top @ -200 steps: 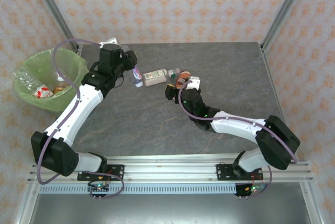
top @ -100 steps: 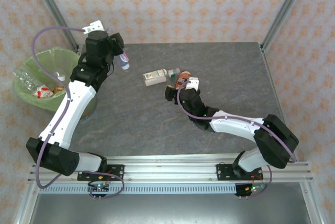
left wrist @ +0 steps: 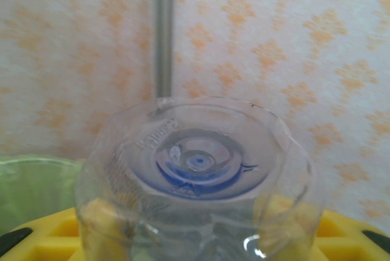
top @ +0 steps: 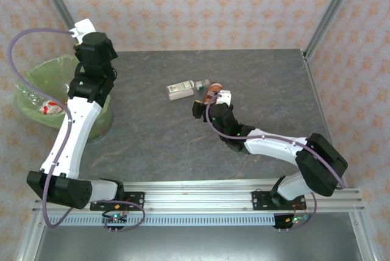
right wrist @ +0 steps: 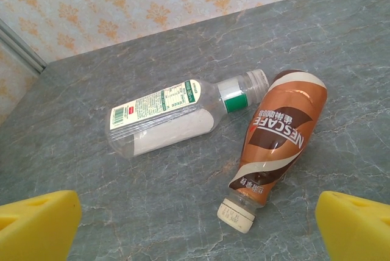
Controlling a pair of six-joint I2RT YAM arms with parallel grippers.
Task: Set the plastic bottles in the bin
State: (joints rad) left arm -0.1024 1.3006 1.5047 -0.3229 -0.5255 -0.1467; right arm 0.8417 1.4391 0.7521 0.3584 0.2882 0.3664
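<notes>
Plastic bottles (top: pixel 181 90) sit in three spots. Closest to you, your right gripper (right wrist: pixel 195 236) hangs over the grey table (top: pixel 274 84), its yellow fingers (right wrist: pixel 36 224) spread wide with nothing between them. Just beyond, two lie on their sides: the orange-brown bottle (right wrist: pixel 277 136), cap toward you, and to its left the white-green bottle (right wrist: pixel 161 117), whose neck is just beside the brown one's base. Off to your left, the bin (top: pixel 58 66) with its lime-green liner holds a red-labelled bottle (top: pixel 49 107). Farthest out, near the bin's far edge, your left gripper (left wrist: pixel 198 243) pinches a clear bottle (left wrist: pixel 198 163), base facing its wrist camera.
</notes>
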